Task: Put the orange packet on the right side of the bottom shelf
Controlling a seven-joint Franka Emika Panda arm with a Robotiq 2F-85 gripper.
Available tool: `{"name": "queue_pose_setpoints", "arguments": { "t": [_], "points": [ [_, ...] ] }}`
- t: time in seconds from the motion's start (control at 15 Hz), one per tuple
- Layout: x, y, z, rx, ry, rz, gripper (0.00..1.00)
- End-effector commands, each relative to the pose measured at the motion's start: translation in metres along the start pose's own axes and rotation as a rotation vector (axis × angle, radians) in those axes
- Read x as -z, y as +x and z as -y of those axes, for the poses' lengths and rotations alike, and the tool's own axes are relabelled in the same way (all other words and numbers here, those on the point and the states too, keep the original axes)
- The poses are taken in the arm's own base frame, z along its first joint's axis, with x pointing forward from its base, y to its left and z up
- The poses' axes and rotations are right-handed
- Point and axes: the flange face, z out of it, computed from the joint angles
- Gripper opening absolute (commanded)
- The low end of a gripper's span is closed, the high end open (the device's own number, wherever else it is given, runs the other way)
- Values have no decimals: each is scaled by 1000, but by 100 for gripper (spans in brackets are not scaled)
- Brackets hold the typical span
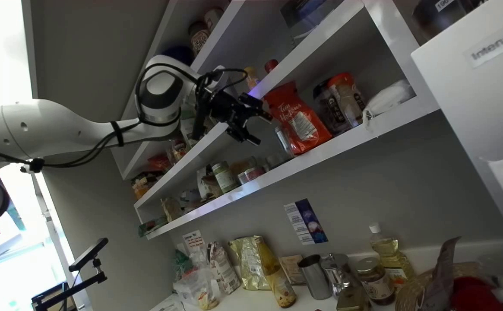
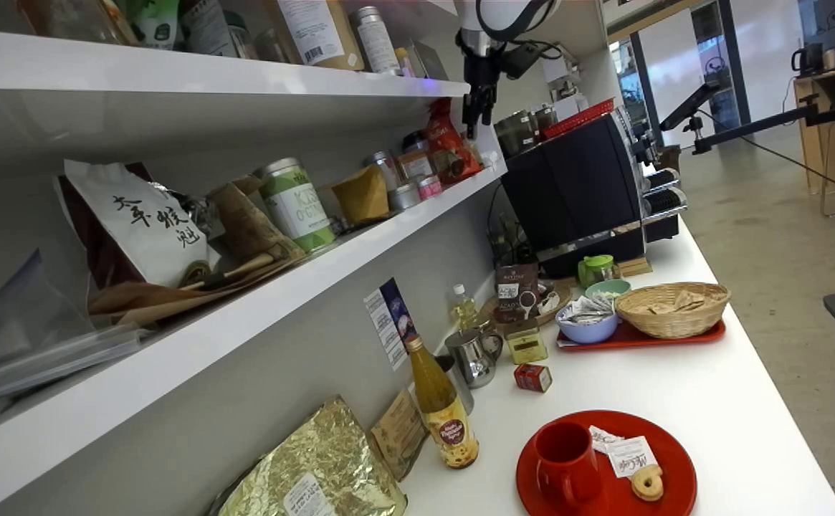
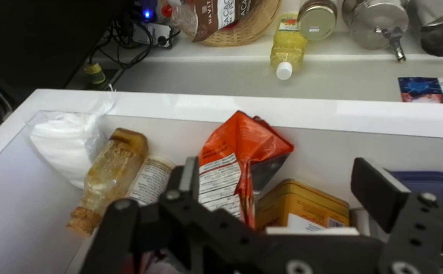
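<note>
— talk me through it, view by view
— in an exterior view i have my gripper (image 1: pixel 263 128) near the orange packet (image 1: pixel 299 125), its jaws spread apart. the packet sits tilted on the bottom shelf (image 1: pixel 355 137), between a glass jar (image 1: pixel 283 140) and a dark jar (image 1: pixel 330 106), with a white bundle (image 1: pixel 389 98) nearer the shelf's end
— and after that?
— in an exterior view i see the gripper (image 2: pixel 479 122) overlapping the edge of the orange packet (image 2: pixel 450 149). a pink jar (image 2: pixel 429 188) stands just beside the packet, and a big dark appliance (image 2: pixel 568 190) shows past the shelf's end. from my seat i can't tell whether gripper and packet touch
— what does the wrist view give you?
— the jaws stand well apart there, and i see the packet through the gap between them, closer to one side. a yellow box (image 3: pixel 312 203) is just beside it, and a bottle with a cork (image 3: pixel 109 179) stands between the packet and the white bundle
</note>
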Motion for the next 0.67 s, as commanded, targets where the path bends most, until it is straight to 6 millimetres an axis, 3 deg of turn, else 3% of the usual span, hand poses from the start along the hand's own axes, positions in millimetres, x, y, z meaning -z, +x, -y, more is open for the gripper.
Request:
{"name": "queue_pose_setpoints", "arguments": {
  "t": [0.0,0.33,0.6],
  "points": [
    [25,-50,22,-41,62,89,100],
    [22,-106,53,-173,108,151,100],
    [10,-150,101,-235,128,141,100]
  ]
}}
